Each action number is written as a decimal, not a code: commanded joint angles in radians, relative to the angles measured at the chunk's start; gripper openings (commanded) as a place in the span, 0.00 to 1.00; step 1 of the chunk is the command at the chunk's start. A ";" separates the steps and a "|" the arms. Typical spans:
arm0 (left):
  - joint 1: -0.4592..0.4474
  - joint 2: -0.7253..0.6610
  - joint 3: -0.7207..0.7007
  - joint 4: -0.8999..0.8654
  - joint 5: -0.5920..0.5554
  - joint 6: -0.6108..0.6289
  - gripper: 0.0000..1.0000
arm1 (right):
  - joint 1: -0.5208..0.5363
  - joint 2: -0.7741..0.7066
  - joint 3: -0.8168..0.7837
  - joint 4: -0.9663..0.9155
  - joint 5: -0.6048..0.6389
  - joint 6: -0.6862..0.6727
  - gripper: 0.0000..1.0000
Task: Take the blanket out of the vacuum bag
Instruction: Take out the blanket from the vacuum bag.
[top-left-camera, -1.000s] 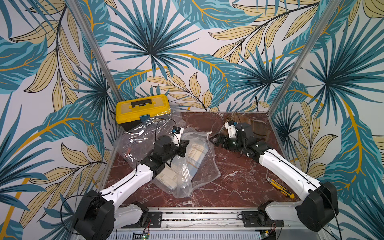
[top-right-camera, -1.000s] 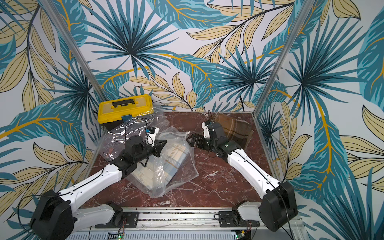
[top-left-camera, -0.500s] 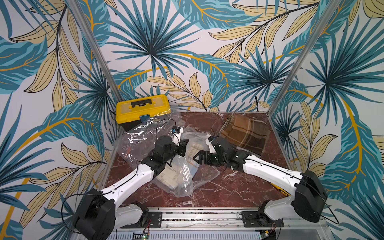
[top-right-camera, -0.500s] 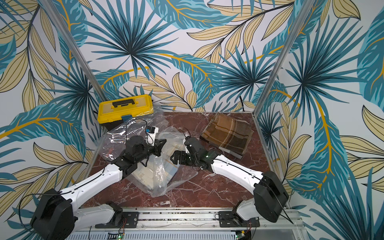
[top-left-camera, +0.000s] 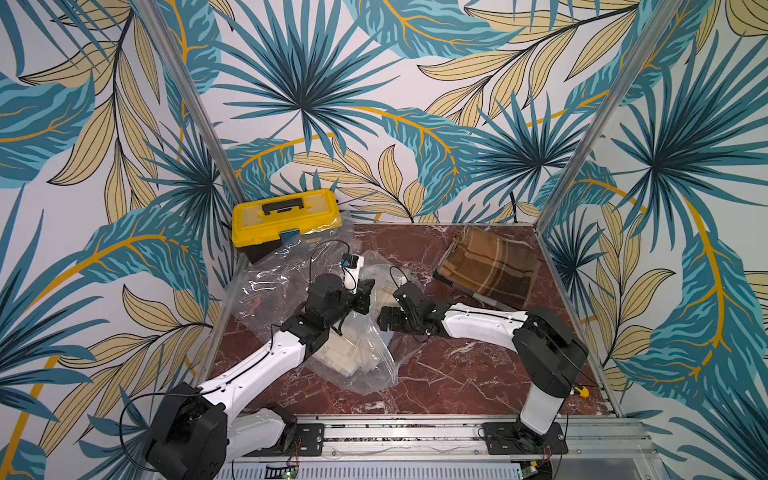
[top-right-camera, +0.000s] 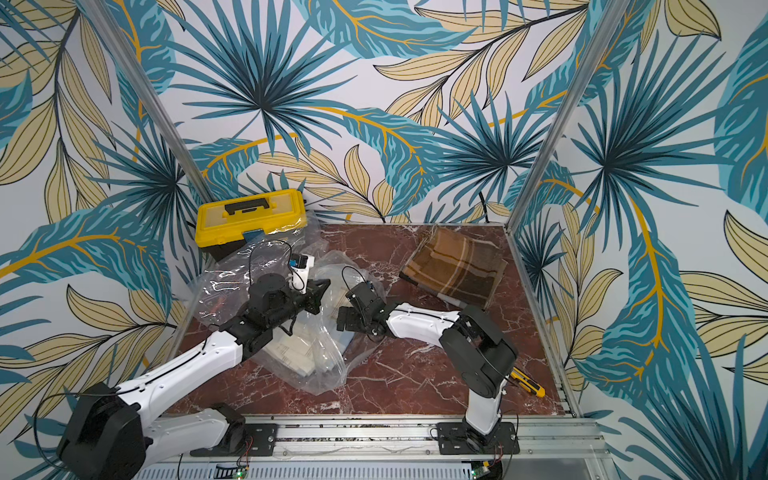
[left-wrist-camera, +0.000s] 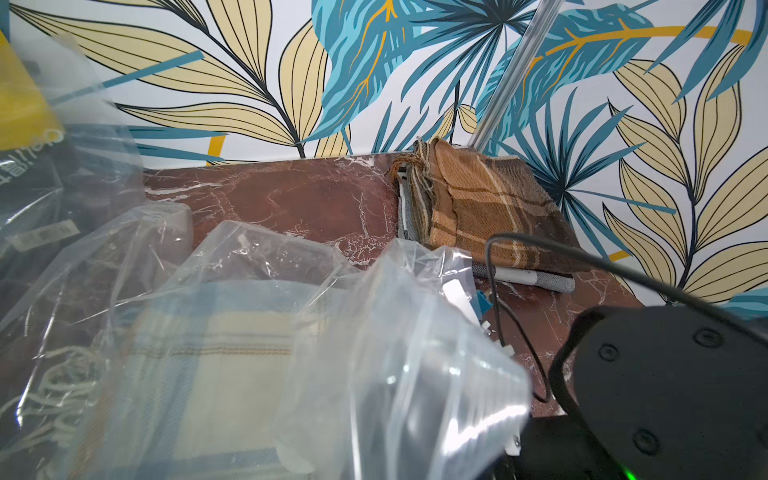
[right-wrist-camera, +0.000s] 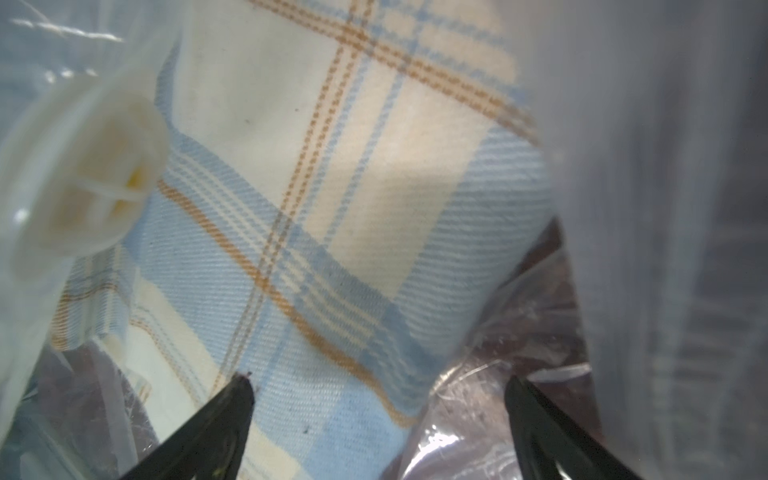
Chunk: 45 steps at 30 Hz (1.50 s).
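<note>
L hand (top-left-camera: 365, 296) shut at vacuum bag (top-left-camera: 368, 368), R hand (right-wrist-camera: 379, 380) wide open — blanket (right-wrist-camera: 332, 187) inside

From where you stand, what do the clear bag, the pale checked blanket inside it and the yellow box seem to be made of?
The vacuum bag: thin clear plastic film, glossy; it crinkles and glints. The blanket inside: woven cloth, matte, perhaps cotton or flannel; diagonal weave lines show close up. The yellow toolbox: hard moulded plastic, smooth, slight sheen.
</note>
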 joint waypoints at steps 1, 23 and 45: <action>0.000 -0.006 -0.015 0.023 -0.012 0.010 0.00 | -0.010 0.051 0.009 0.083 -0.002 -0.020 0.97; 0.002 0.047 -0.050 0.070 0.000 0.001 0.00 | -0.016 -0.069 0.007 0.022 -0.157 -0.028 0.98; 0.007 0.071 -0.048 0.073 -0.002 0.007 0.00 | -0.035 0.148 0.031 0.190 -0.120 -0.035 0.99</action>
